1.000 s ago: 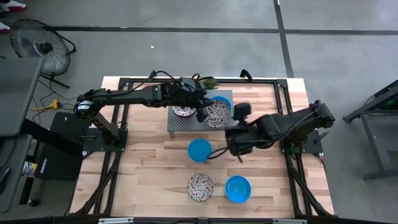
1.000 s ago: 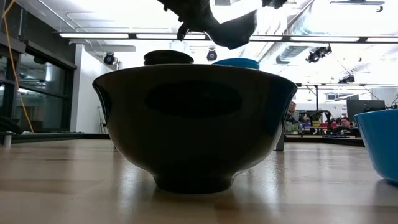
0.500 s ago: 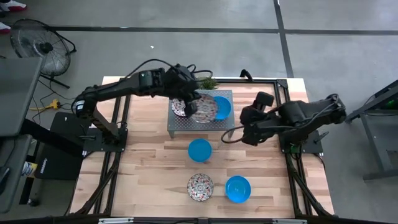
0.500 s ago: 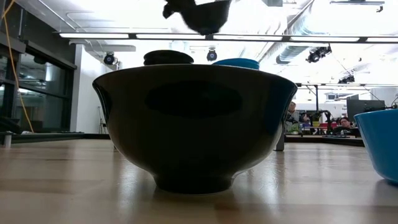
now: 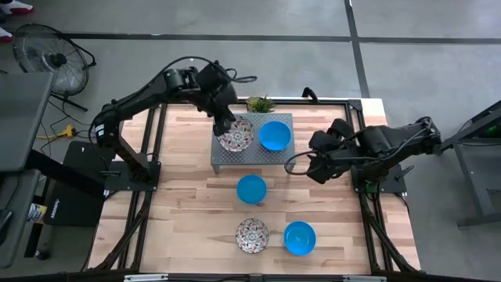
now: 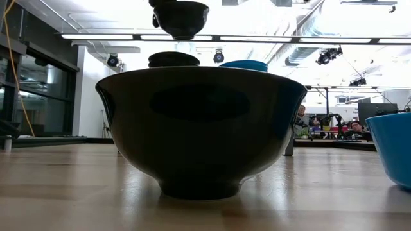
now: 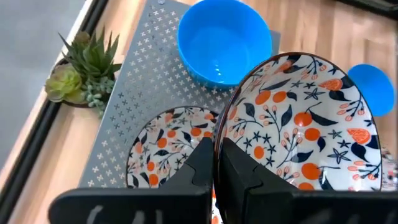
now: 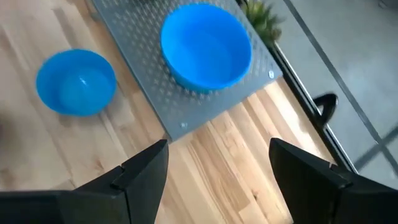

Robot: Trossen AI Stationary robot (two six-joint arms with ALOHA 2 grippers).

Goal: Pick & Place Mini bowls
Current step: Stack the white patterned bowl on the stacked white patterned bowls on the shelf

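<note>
Left wrist view: left gripper (image 7: 216,163) (rim-pinching) floral bowl (image 7: 298,124) above rack (image 7: 149,87)

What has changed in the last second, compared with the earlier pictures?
The left gripper, shut on a floral bowl, carried it from beside the blue bowl on the metal rack to above the floral bowl already on the rack. The right gripper, open and empty, drew back from the table's middle toward the right edge. The three bowls on the table did not move.
</note>
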